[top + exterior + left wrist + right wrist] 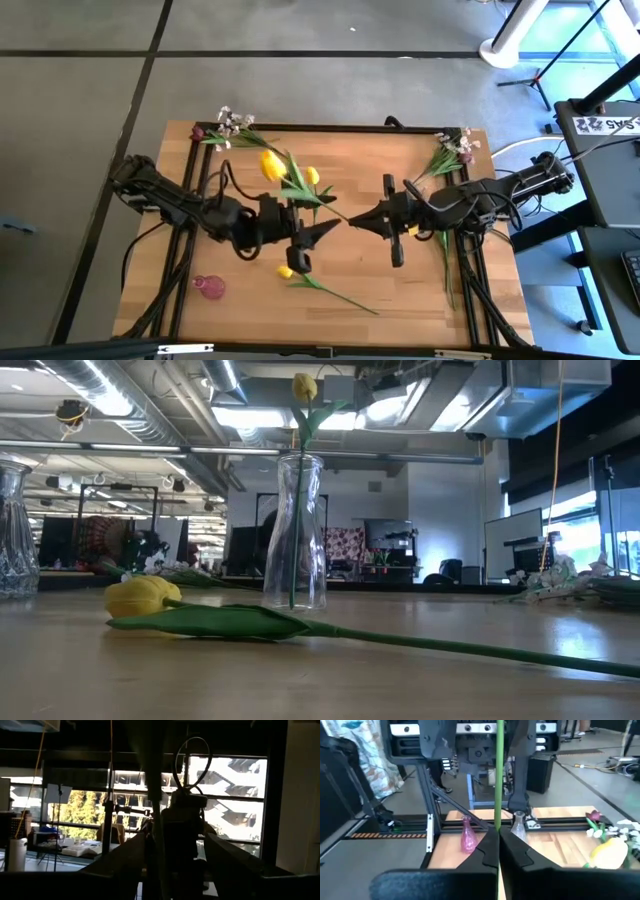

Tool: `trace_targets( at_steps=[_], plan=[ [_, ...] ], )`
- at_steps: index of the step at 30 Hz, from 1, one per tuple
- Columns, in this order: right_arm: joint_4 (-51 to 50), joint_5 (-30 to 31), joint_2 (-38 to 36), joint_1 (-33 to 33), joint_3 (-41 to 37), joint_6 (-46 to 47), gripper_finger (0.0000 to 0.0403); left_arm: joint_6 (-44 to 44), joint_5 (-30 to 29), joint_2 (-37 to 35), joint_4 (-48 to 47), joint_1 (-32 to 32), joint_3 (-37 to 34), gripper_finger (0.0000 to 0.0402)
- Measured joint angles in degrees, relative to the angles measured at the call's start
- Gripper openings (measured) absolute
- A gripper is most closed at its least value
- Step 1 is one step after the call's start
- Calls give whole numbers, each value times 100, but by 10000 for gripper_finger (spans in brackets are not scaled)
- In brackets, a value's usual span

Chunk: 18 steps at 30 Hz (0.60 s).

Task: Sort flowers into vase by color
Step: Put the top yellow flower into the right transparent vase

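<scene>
Two grippers are meeting mid-table in the high view: the left gripper [318, 232] is standing released, the right gripper [362, 220] at its three o'clock, clenched on a green stem; a loose yellow tulip [287, 271] is lying at the left's seven o'clock. Low view: that tulip's stem is running toward three o'clock, before a clear vase [294, 532] holding another. Right wrist view: the stem [498, 770] is standing upright between pinched fingers. A label at the high view's upper right reads roughly 'SAS'.

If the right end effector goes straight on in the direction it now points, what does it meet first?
Probably the left end effector, facing the right end effector close ahead, beyond the green stem it grips; depth is unclear.
</scene>
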Motion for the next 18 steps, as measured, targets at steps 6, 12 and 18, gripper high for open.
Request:
trace_targets(
  at_steps=[6, 12, 18],
  plan=[
    [-43, 237, -3, -2, 0, -121, 0, -52, -66, -175, 12, 8, 26, 139],
    [-60, 233, 25, -2, 0, -242, 1, 60, -142, -236, -14, 4, 29, 74],
    [-149, 227, 38, -2, 0, -311, 48, 91, -210, -315, -312, -53, 29, 7]
  ],
)
